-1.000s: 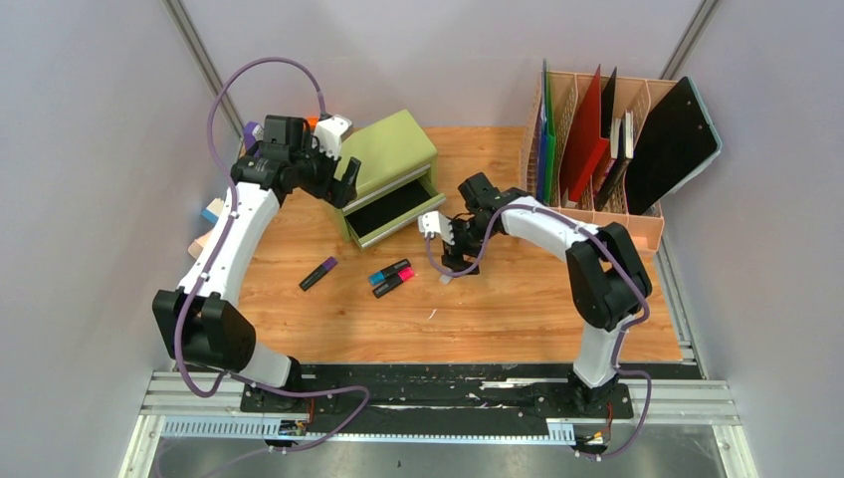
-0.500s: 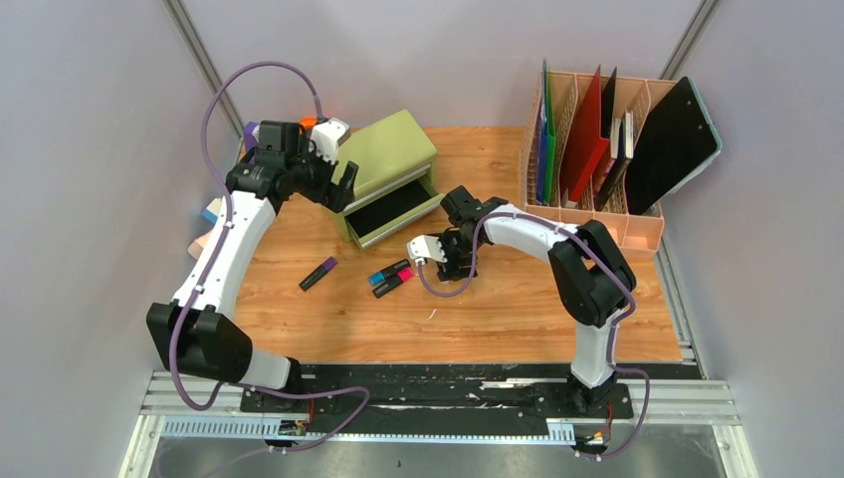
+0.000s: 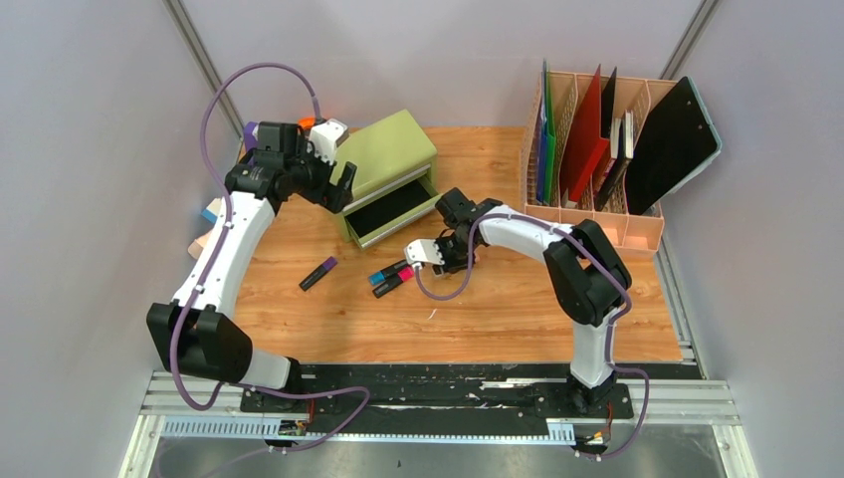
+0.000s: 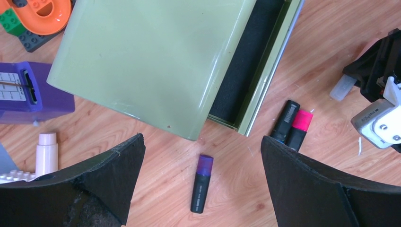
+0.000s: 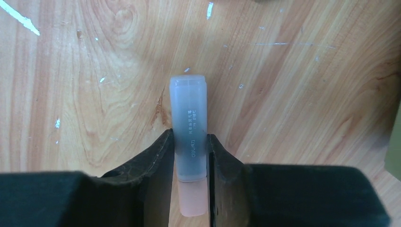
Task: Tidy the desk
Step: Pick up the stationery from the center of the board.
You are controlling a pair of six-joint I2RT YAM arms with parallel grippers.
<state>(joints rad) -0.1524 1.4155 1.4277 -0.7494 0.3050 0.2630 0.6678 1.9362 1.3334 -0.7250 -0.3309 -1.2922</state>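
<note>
Desk (image 3: pixel 518 309): flat under both arms, pens (image 3: pixel 393 277) lying on it.
Right claw (image 5: pixel 190 142): pinching a cloudy little tube (image 5: pixel 188 101) with a pink end.
Left claw (image 4: pixel 201 142): wide apart, holding nothing, above the green drawers (image 4: pixel 151 56).

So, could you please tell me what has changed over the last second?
The right gripper moved down and its fingers closed on the translucent-capped stick on the desk. The left gripper stayed open by the green drawer chest; the markers have not moved.
</note>
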